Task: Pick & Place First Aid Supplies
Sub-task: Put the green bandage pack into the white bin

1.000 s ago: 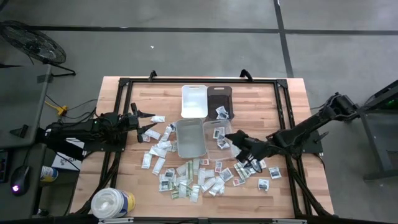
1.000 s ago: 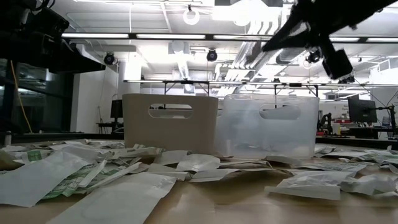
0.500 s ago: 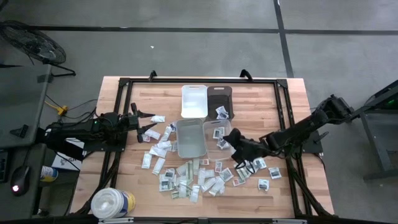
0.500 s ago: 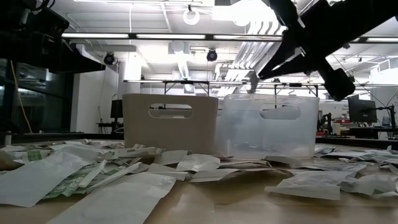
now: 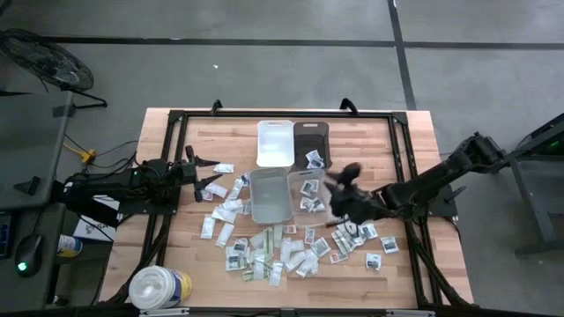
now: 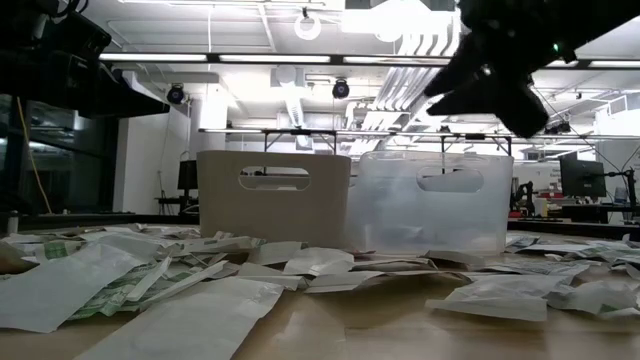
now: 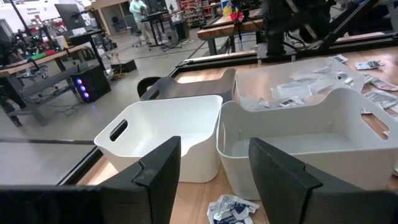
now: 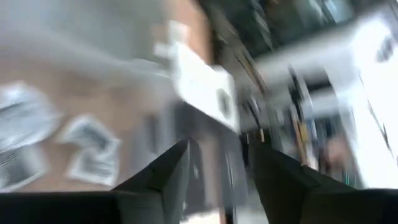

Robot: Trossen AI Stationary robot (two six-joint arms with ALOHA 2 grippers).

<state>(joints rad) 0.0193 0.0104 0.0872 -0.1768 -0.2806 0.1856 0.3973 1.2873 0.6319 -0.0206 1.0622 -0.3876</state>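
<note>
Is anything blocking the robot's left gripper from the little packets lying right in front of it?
Nothing visible is in the way. The left gripper hangs open at the table's left side, and the nearest packets lie just ahead of it on bare wood, with the bins farther on.

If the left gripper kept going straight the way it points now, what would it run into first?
Most likely the near clear bin. The left gripper is open and points across the table; its wrist view shows that bin and the white bin straight ahead. A loose packet lies lower, probably under its line.
</note>
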